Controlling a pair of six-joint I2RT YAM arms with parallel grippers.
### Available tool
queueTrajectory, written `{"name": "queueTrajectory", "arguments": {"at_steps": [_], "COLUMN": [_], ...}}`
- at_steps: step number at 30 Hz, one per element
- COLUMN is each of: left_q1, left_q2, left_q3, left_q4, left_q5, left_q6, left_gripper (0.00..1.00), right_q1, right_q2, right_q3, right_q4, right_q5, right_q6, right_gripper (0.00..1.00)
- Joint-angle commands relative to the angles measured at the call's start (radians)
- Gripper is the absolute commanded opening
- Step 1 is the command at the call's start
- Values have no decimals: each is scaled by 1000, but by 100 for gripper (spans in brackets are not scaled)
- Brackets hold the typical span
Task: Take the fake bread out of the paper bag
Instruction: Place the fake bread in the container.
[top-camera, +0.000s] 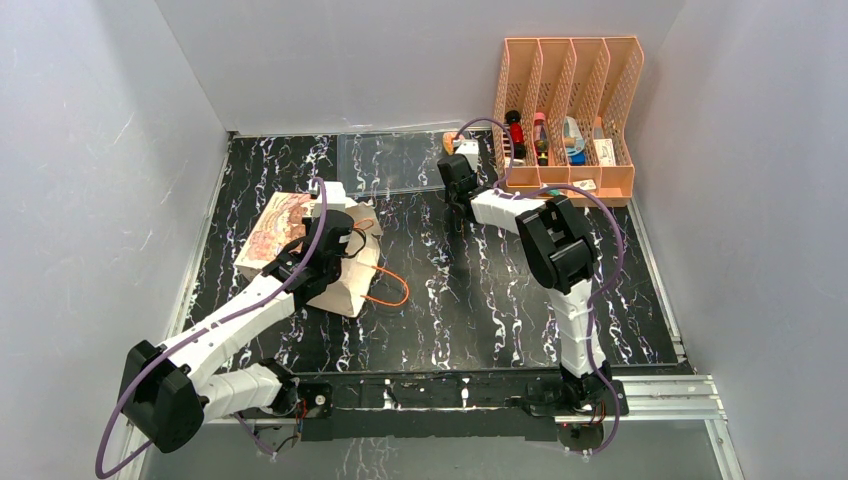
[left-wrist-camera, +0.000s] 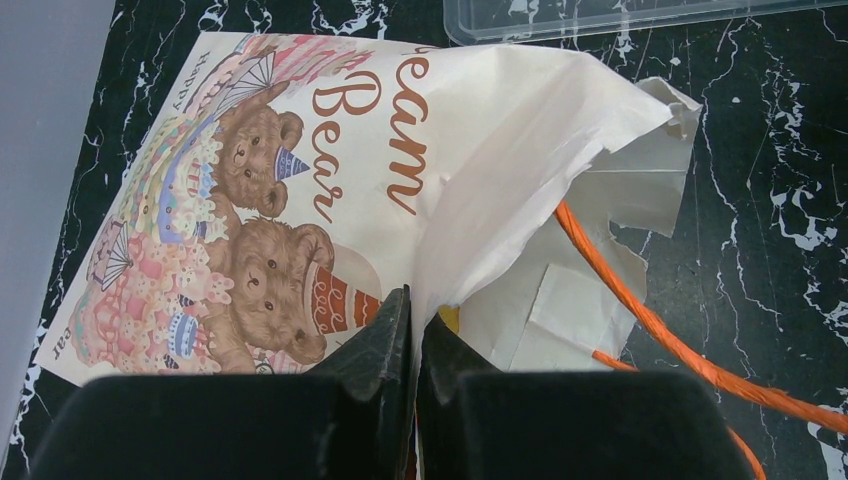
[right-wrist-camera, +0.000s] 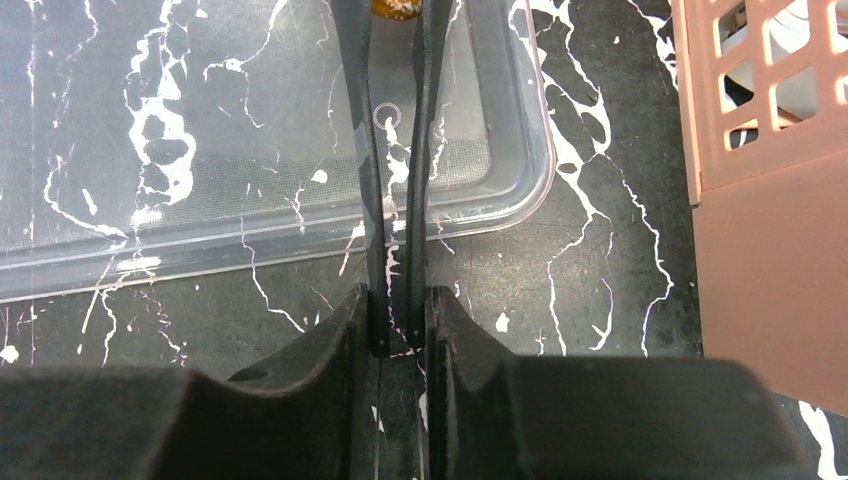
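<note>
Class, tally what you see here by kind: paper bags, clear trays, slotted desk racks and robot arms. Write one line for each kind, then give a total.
paper bag: 1
clear tray: 1
slotted rack: 1
robot arms: 2
Total: 5
</note>
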Motion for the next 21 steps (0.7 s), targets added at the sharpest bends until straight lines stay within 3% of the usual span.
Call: {"name": "queueTrajectory", "arguments": {"at_steps": [1,6,17,21], "left_q1": [6,6,6,6], "left_q2": [-7,-6,-5,-2], "left_q3": [12,11,12,13], "left_q4": [18,16,12,10], "left_q5": [9,11,11,9], "left_q6": [-18,-19,-24,-24], "left_gripper": [0,0,0,0], "right_q1": [-14,-20,-26,-26], "right_q2": [15,11,-5,-4], "right_q3": [5,-14,-55,-61], "right_q4": [4,-4,-1,0], "right_q5": [4,-6,-22,-35], "right_q6": [5,19,34,30], "right_gripper": [21,30,36,43]}}
